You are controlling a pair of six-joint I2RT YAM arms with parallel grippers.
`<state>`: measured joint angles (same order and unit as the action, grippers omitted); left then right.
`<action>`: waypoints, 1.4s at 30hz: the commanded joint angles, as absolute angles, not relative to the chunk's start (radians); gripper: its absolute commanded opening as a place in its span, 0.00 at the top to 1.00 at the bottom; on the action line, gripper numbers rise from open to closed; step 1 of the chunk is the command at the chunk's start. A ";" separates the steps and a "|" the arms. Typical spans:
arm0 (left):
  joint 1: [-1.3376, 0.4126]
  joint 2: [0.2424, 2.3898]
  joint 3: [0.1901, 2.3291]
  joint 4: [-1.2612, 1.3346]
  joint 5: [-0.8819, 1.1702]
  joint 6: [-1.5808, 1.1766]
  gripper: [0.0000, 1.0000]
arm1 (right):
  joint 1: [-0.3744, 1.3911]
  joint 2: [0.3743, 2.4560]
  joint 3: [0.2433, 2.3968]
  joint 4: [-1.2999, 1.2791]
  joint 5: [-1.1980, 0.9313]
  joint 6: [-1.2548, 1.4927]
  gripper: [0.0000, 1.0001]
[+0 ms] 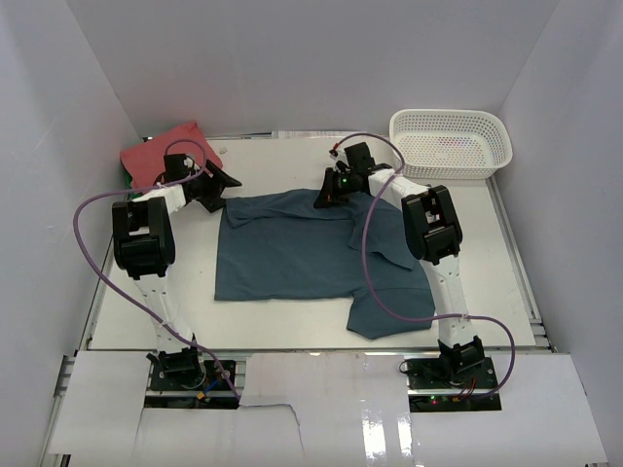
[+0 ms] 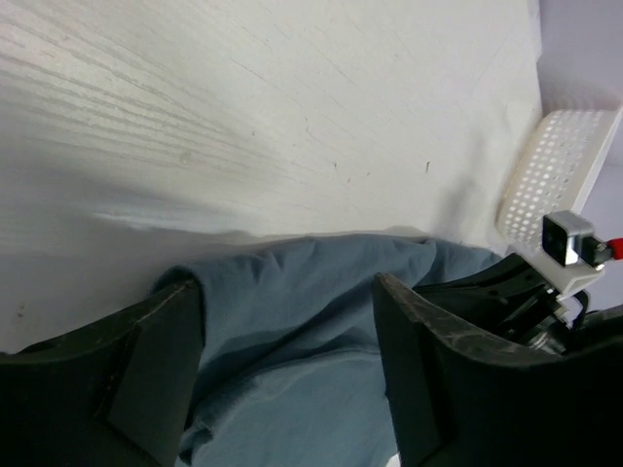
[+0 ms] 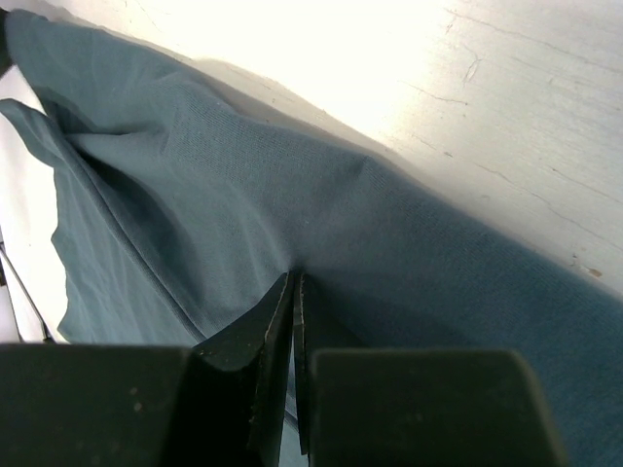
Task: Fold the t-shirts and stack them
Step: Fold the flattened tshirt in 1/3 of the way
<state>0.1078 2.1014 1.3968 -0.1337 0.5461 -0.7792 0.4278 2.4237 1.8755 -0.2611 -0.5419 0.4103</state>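
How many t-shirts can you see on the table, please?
2: the blue tee spread out in the middle, and the red tee at the far left corner. More could be hidden under the red one.

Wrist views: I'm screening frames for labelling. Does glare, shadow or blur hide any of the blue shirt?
Right wrist: the table is blown out to white, but the shirt is readable, with shadow along its edge. Left wrist: even light, shirt clear, a soft shadow on the table beyond it.
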 commanded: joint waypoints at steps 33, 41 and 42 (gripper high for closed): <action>0.229 2.272 1.379 0.136 0.936 -1.057 0.99 | 0.439 2.411 1.813 -0.362 -0.488 0.359 0.90; 0.259 2.335 1.424 0.158 1.025 -1.196 0.98 | 0.437 2.407 1.795 -0.362 -0.485 0.351 0.90; 0.264 2.336 1.417 0.188 1.043 -1.215 0.98 | 0.437 2.407 1.792 -0.362 -0.483 0.351 0.89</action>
<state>0.2462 2.3199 1.4055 0.1509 0.9764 -1.1244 0.4278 2.4027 1.8389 -0.2581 -0.5419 0.3992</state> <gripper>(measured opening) 0.064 0.103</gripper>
